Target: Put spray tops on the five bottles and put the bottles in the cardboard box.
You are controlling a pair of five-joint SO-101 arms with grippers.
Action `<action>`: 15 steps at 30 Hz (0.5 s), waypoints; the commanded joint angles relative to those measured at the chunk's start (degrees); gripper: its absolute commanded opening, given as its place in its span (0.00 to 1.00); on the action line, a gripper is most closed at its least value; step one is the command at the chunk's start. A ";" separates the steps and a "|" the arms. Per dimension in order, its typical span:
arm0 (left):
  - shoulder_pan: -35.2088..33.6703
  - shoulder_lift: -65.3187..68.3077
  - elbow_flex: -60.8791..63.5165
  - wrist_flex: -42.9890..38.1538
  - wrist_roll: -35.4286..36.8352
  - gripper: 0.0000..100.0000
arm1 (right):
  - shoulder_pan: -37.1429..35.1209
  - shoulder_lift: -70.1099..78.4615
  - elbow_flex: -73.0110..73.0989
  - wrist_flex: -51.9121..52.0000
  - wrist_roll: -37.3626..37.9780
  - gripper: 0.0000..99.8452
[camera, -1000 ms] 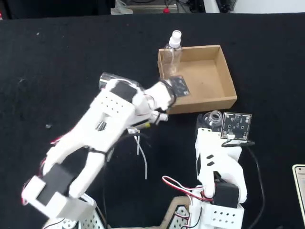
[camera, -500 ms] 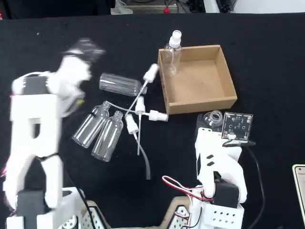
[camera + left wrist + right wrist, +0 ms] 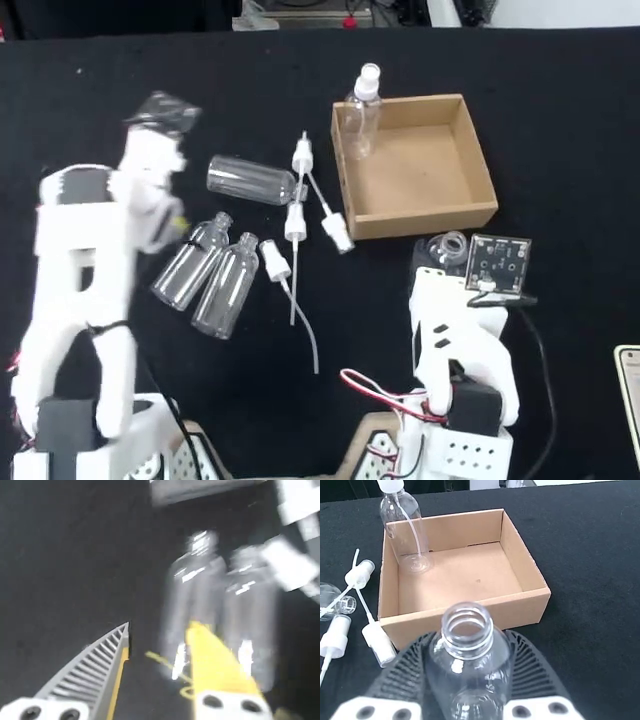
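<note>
Right wrist view: the right pincer (image 3: 468, 647) grips an uncapped bottle (image 3: 468, 627) near the cardboard box (image 3: 520, 565). The left pincer (image 3: 160, 626) gapes over two lying bottles (image 3: 192, 595).

This looks like a robotics lab or workshop bench. A table (image 3: 560, 120) is draped in black cloth, and two white arms (image 3: 80, 270) are mounted at its near edge with bare red and white wiring (image 3: 372, 388). Cables and clutter (image 3: 330, 12) lie past the far edge.

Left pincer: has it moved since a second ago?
Yes. The left pincer swung left, away from the cardboard box, whose left wall it was next to, and is now left of the lying bottles.
</note>
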 commanded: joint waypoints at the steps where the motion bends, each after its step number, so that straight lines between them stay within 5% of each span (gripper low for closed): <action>1: 10.51 -0.35 -2.86 -2.29 4.75 0.25 | 0.62 -5.58 -2.86 -1.67 -0.44 0.02; 8: 18.68 11.34 -2.07 -3.78 15.91 0.24 | 0.62 -5.58 -2.86 -1.67 -0.44 0.02; 15: 24.84 20.22 -3.03 -4.75 42.81 0.24 | 0.62 -5.58 -2.86 -1.76 -0.44 0.02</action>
